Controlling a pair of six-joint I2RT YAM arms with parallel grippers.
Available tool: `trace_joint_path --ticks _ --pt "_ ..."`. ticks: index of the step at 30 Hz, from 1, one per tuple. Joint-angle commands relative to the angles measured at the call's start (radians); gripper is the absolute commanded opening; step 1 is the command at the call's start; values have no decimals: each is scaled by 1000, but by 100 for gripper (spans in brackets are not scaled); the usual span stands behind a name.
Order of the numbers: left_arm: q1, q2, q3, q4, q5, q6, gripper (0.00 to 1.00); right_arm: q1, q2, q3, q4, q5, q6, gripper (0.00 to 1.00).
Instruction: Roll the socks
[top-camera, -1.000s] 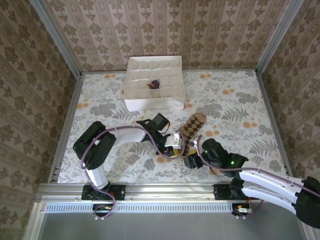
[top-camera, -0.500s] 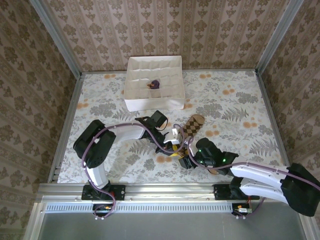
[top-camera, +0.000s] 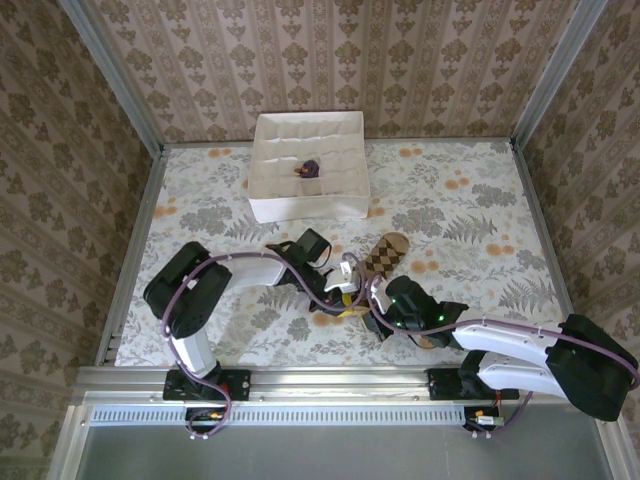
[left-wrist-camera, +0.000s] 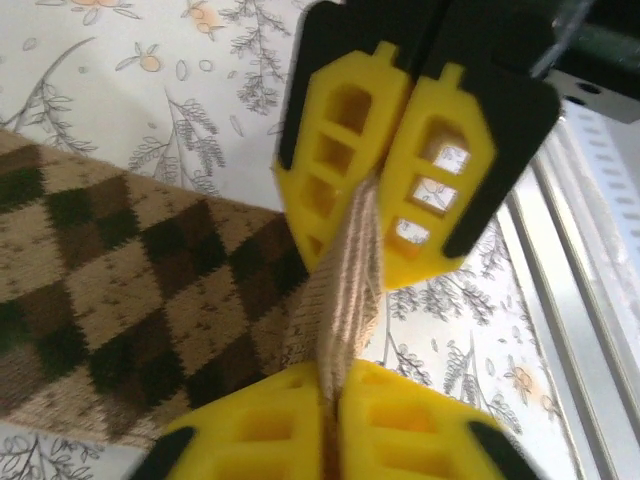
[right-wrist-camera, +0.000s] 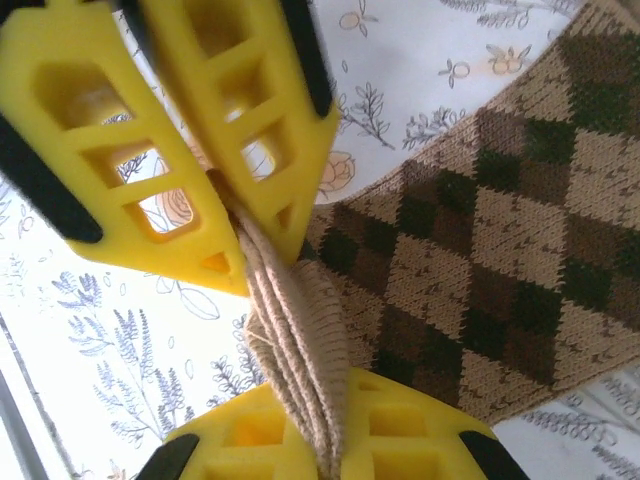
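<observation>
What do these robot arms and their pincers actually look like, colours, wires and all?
Both the left arm and right arm have smooth white links between bulky black joints, with a purple cable strung along each. The left gripper and right gripper each end in two bright yellow fingers, moulded with window-like cutouts and backed in black.

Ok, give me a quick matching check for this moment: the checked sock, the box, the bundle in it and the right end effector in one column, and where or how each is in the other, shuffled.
Things:
1. checked sock
2. white divided box
3. dark bundle
4. right end effector

Places or states:
A. inside a compartment of the box
B. shut on the sock's tan cuff
C. at the far side of the table
D. lying on the table, nearer than the box

Pairs: 1-D, 2-C, 3-A, 4-B.
</observation>
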Motion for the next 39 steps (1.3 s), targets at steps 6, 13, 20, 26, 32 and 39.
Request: trace_joint_path --ticks 6,13,20,26,32,39 --pt "-11 -232 -213 308 -295 -22 34 -155 -7 46 -204 -78 273 0" --pt "-25 -361 -320 401 -433 72 42 -288 143 126 -344 -227 297 0" --pt "-170 -386 -342 400 -634 278 39 -336 321 201 -404 -269 318 0" --pt "-249 -333 -320 408 -688 357 36 -337 398 256 -437 -285 304 0" --pt "-233 -252 -271 478 -614 236 41 -337 369 265 -432 -307 262 0" --pt "-143 -234 -334 726 -475 -45 50 -298 225 271 -445 -281 107 0"
